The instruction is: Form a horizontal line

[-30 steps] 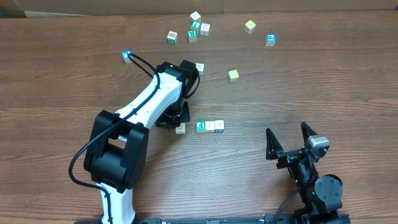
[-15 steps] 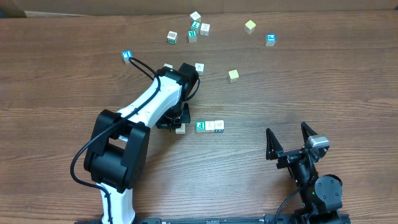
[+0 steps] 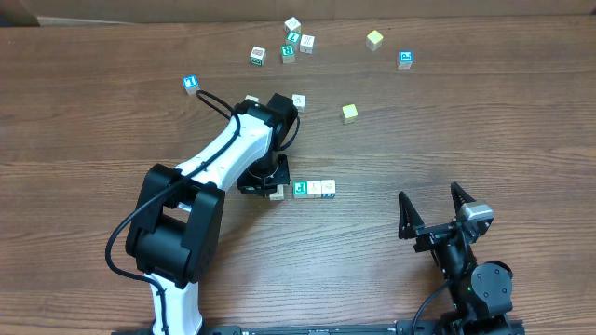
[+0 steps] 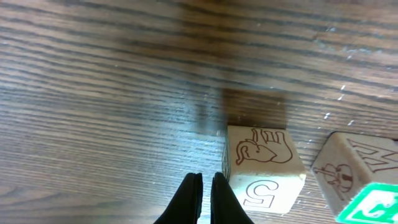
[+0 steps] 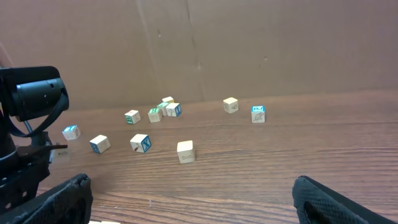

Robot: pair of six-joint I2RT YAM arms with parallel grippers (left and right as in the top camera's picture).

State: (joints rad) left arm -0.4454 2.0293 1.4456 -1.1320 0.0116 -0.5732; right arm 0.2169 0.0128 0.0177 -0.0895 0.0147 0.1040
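Overhead, the horizontal line (image 3: 314,188) of three cubes lies just right of the left gripper (image 3: 270,186), with the right gripper (image 3: 429,195) splayed wide and empty well down-right of the line, while the left wrist view shows fingertips (image 4: 189,193) pressed together on nothing beside an elephant-printed cube (image 4: 264,165), and the right wrist view shows the fingers (image 5: 59,199) spread far apart.

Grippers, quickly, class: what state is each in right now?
Left gripper: shut, holding nothing, beside a cube.
Right gripper: open, holding nothing.

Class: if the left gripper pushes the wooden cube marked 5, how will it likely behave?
The pale wooden cube sits flat on the wood-grain table, so it should slide, not roll. It looks rigid, probably light. An off-centre push from the narrow left gripper may twist it.
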